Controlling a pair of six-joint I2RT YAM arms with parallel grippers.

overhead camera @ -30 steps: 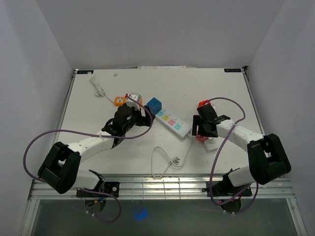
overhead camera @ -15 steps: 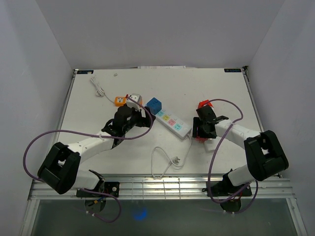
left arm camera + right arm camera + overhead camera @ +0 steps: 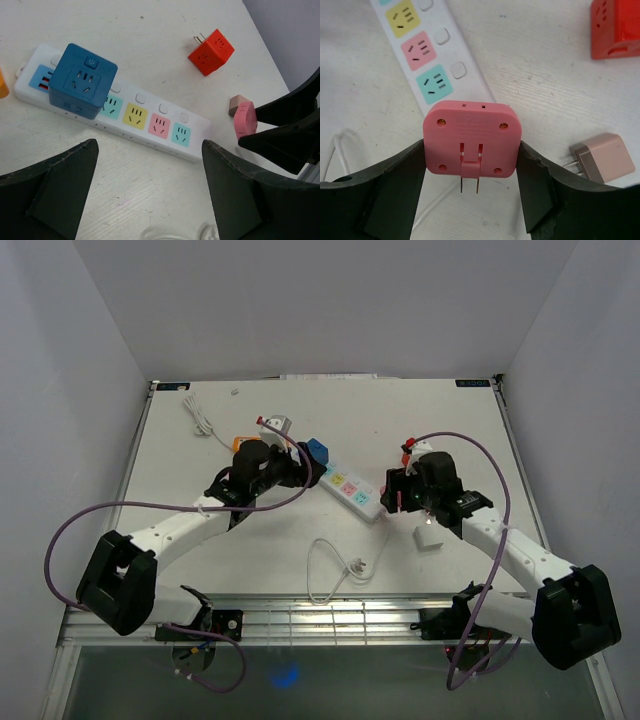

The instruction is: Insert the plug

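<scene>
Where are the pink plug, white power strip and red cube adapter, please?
pink plug [image 3: 471, 145], right wrist view, centre of its pronged face.
white power strip [image 3: 146, 120], left wrist view, casing between yellow and pink sockets.
red cube adapter [image 3: 211, 51], left wrist view, its top face.

power strip [image 3: 427, 47] — far end beyond right wrist view's edge

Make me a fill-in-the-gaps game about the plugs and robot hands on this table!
The right gripper holds a ___ plug.
The cube plugged into the power strip is ___.
The left gripper hovers over the strip, its jaws ___.
Missing words: pink, blue, open.
</scene>
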